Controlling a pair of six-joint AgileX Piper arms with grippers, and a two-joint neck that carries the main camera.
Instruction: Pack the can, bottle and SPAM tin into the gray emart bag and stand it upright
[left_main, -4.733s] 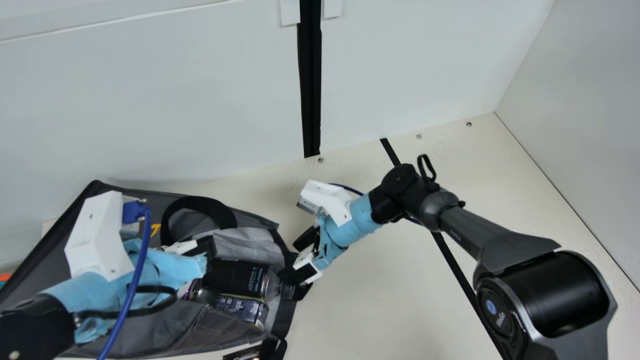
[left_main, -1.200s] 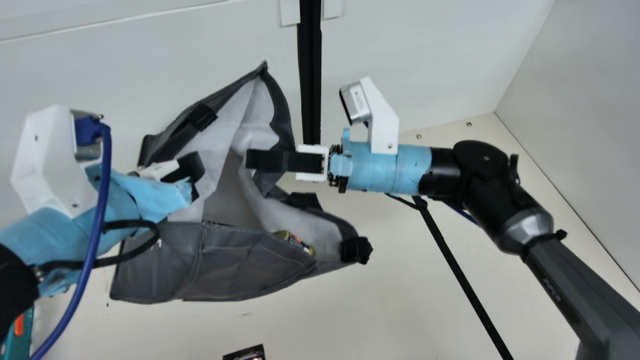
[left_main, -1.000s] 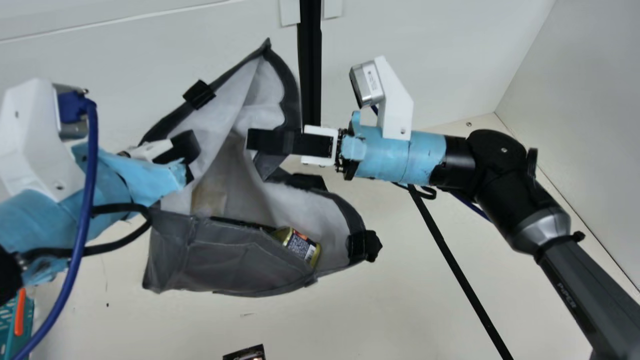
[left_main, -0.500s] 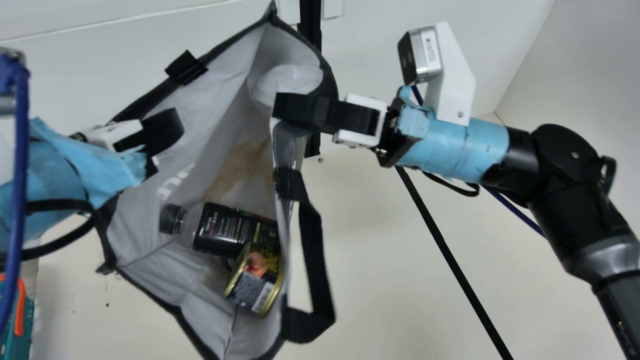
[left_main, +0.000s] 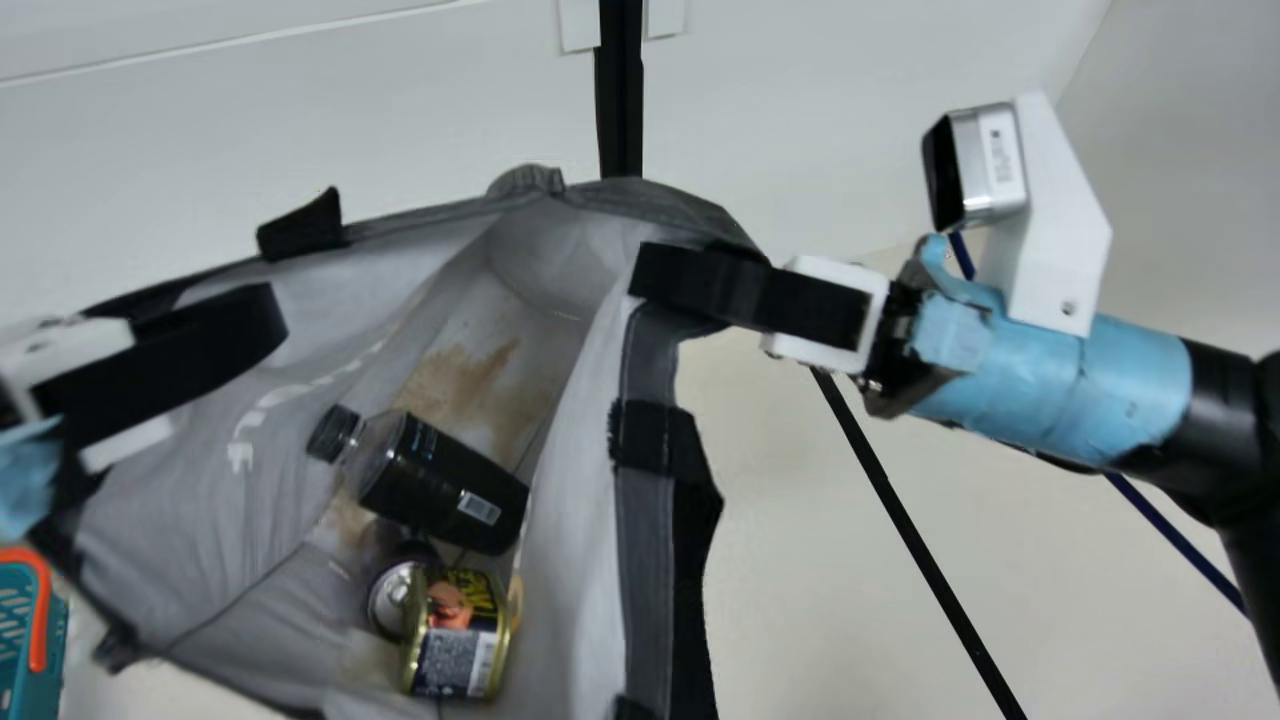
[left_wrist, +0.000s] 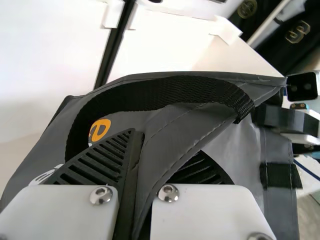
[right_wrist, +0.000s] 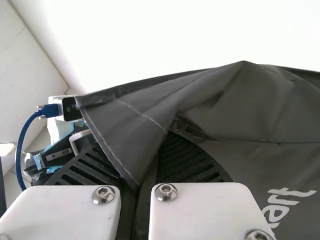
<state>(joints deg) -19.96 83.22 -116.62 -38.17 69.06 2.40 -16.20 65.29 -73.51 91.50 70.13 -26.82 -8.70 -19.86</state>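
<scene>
Gray fabric of the emart bag (left_main: 590, 520) is clamped near its rim by the left pincer (left_wrist: 162, 142) and also by the right pincer (right_wrist: 135, 142), and inside it lie the bottle (left_main: 440, 485), the can (left_main: 392, 592) and the SPAM tin (left_main: 458, 645). So the packing looks complete, and the step in hand is, I think, to make the bag stand upright. The next move should put its bottom flat on the bench (left_main: 800, 500), keeping both held sides even, and only afterwards release the rim gently.
</scene>
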